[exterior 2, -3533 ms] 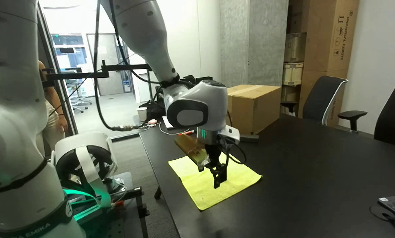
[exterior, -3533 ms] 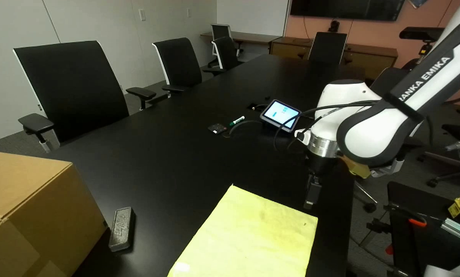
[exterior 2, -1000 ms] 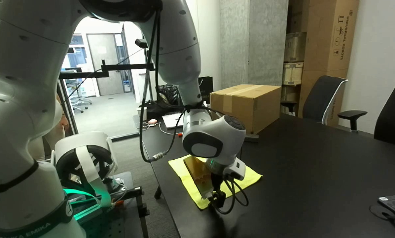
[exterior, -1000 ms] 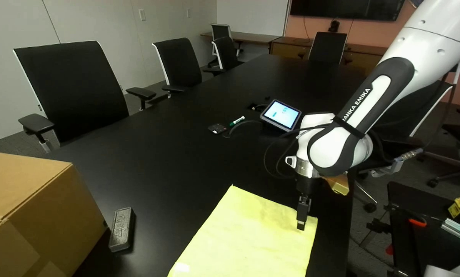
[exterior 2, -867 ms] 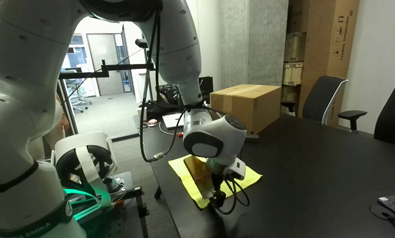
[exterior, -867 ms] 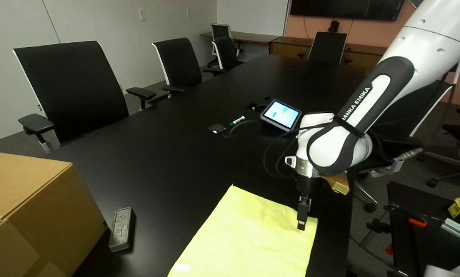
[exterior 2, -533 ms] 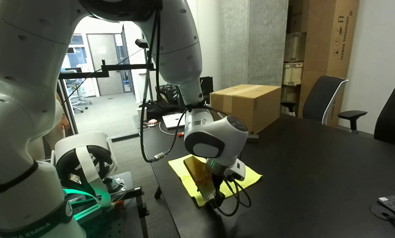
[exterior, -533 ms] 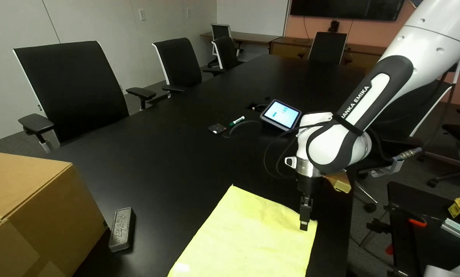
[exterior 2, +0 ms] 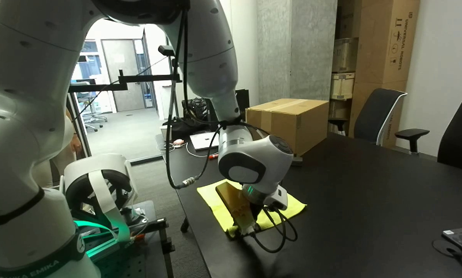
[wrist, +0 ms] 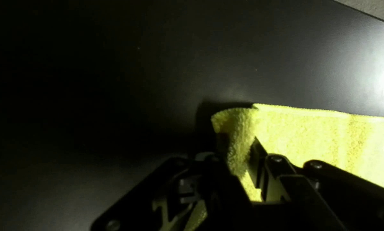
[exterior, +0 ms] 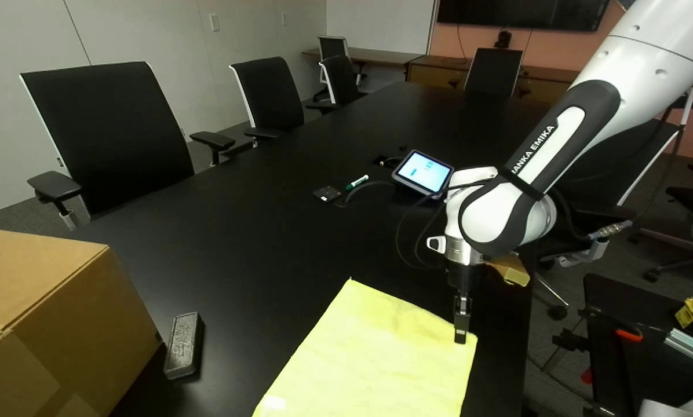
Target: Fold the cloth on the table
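A yellow cloth (exterior: 375,359) lies spread out on the black table (exterior: 236,255); both exterior views show it mostly flat. My gripper (exterior: 460,336) points down at a slant at one of its corners. Seen from the wrist, the gripper (wrist: 240,155) has a raised ridge of the cloth (wrist: 301,131) pinched between its fingers, and the corner curls up beyond them. The right-hand finger (wrist: 258,162) presses against this ridge; the left-hand one is very dark. In an exterior view an amber part (exterior 2: 235,204) on the wrist and some cables cover most of the fingertips.
A cardboard box (exterior: 51,324) and a dark grey block (exterior: 184,346) stand beside the cloth. Farther back lie a tablet (exterior: 423,172), a green marker (exterior: 357,182) and a small black device (exterior: 327,193). The table's side edge runs close to the gripped corner.
My gripper has come down from above the table onto the cloth's corner. Over the last second its fingers have drawn together, and the cloth there has bunched up between them.
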### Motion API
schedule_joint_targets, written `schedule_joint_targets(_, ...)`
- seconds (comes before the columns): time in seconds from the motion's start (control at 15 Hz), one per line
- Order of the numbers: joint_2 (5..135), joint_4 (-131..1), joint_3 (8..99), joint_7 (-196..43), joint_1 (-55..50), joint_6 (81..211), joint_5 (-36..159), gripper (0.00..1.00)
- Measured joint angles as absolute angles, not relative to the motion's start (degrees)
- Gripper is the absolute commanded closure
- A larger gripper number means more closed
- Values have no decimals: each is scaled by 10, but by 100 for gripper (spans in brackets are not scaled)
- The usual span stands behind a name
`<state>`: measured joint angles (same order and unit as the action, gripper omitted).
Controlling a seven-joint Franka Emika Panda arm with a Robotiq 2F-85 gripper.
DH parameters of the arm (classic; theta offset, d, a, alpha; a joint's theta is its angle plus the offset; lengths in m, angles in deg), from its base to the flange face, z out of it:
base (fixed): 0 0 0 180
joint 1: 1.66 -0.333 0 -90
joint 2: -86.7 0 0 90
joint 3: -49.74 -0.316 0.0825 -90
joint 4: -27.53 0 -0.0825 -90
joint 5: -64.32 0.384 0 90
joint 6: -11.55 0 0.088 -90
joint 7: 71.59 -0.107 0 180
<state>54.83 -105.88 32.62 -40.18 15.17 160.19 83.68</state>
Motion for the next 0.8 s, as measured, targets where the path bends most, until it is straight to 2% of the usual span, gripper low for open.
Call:
schedule_joint_targets(0.07, 549, -1057, 326, -396, 152, 1599, 837, 100)
schedule_joint_targets(0.27, 552, -1051, 326, -375, 152, 1592, 837, 95)
schedule_joint_targets(0.8, 587, -1020, 314, -274, 150, 1539, 837, 96)
